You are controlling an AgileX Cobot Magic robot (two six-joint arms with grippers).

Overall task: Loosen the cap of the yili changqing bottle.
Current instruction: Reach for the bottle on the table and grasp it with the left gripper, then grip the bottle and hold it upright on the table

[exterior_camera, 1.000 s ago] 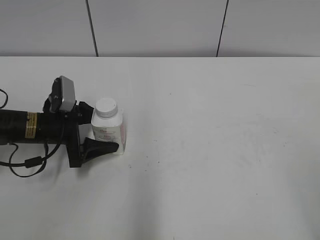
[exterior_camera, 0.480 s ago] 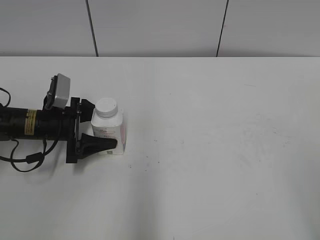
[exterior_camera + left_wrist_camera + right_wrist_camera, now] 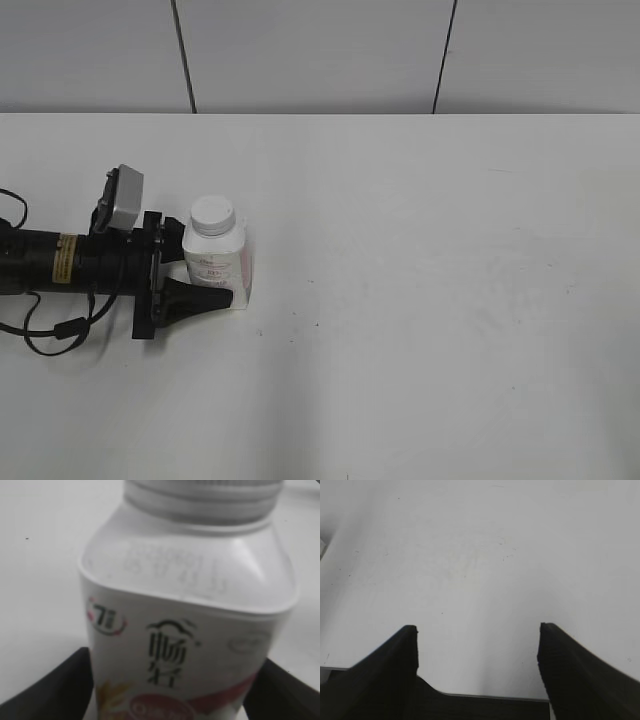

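Note:
The white yili changqing bottle stands upright on the table at the left, and its white cap sits on its neck. My left gripper lies level with the table, with one black finger on each side of the bottle's body, pressed against it. In the left wrist view the bottle fills the frame, with the cap at the top and the left gripper's fingers touching both lower sides. My right gripper is open and empty over bare table and does not show in the exterior view.
The white table stretches to the right of the bottle. A grey panelled wall runs along the far edge. The left arm's cable loops on the table at the far left.
My left gripper has rolled level and its fingers have drawn in against the bottle's sides. The bottle has stayed in place.

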